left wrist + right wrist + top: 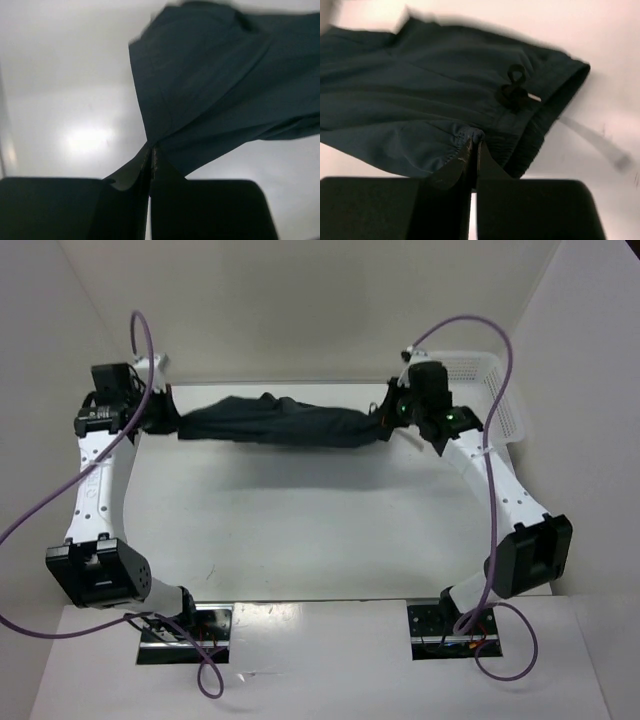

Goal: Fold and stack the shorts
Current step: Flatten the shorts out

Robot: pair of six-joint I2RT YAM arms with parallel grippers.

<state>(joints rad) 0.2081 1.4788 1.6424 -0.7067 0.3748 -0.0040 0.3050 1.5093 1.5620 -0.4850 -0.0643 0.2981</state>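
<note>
The dark navy shorts [275, 422] hang stretched in a long band between my two grippers, above the far part of the white table. My left gripper [165, 418] is shut on the shorts' left end; in the left wrist view [151, 148] the fabric [220, 85] fans out from the pinched tips. My right gripper [385, 415] is shut on the right end; in the right wrist view [475, 142] it pinches the gathered waistband edge of the shorts [420, 100], beside the black drawstring knot [515, 87].
A white mesh basket [480, 390] stands at the far right behind the right arm. White walls close in the back and sides. The table [300, 530] lies below the shorts, with the arm bases at its near edge.
</note>
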